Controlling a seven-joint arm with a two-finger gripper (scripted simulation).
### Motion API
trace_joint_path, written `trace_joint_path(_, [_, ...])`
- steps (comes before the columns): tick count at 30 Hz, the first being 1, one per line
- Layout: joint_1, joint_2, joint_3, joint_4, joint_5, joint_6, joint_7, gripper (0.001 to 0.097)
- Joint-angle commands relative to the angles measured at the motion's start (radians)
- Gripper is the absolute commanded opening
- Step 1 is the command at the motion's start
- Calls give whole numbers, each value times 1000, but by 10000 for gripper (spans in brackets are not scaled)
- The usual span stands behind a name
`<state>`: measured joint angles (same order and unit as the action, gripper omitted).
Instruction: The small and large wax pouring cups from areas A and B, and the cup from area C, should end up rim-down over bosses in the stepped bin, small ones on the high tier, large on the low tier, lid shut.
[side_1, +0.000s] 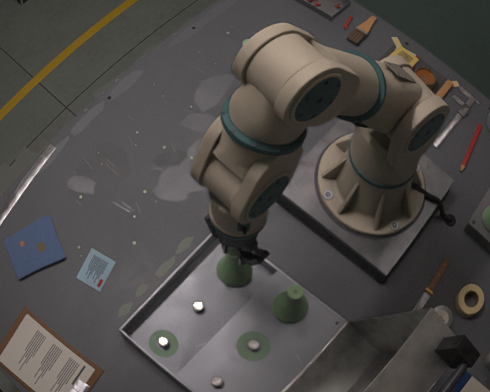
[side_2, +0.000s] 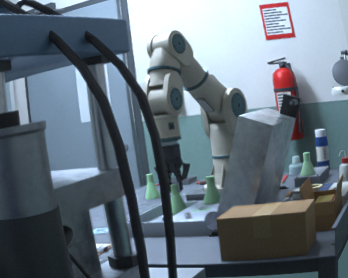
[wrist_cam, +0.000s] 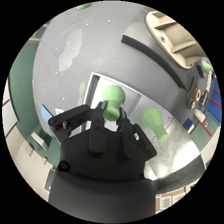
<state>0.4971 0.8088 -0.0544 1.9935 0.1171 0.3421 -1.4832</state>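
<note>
The narrow top of a green wax cup (side_1: 233, 269) (wrist_cam: 111, 102) is hidden under my gripper (side_1: 243, 253) (wrist_cam: 111, 112); the cup stands rim-down in the bin's far left corner and is held between the closed fingers. A second green cup (side_1: 290, 303) (wrist_cam: 154, 122) stands rim-down to its right in the open stepped bin (side_1: 235, 320). Metal bosses (side_1: 198, 306) stand bare across the near part of the bin, two on green discs (side_1: 253, 345). Another green cup (side_2: 307, 164) sits on a tray far right, and one (side_2: 150, 187) stands left of the bin.
The arm's base plate (side_1: 370, 200) sits right of the bin. The bin's open lid (side_1: 395, 350) (side_2: 260, 160) stands up at its right side. Tools and tape (side_1: 469, 300) lie on the right, papers (side_1: 95, 269) on the left, and a cardboard box (side_2: 267, 229) in front.
</note>
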Motion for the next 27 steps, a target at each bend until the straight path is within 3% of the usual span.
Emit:
trace_joint_path(1, [0,0,0,0,0,0,0,360])
trace_joint_path(8, [0,0,0,0,0,0,0,500])
trace_joint_path(19, [0,-3,0,-1,0,4,0,500])
trace_joint_path(22, [4,-30,-6,-10,-4,40,3,500])
trace_joint_path(27, [13,-111,-21,-47,-16,157,14,500])
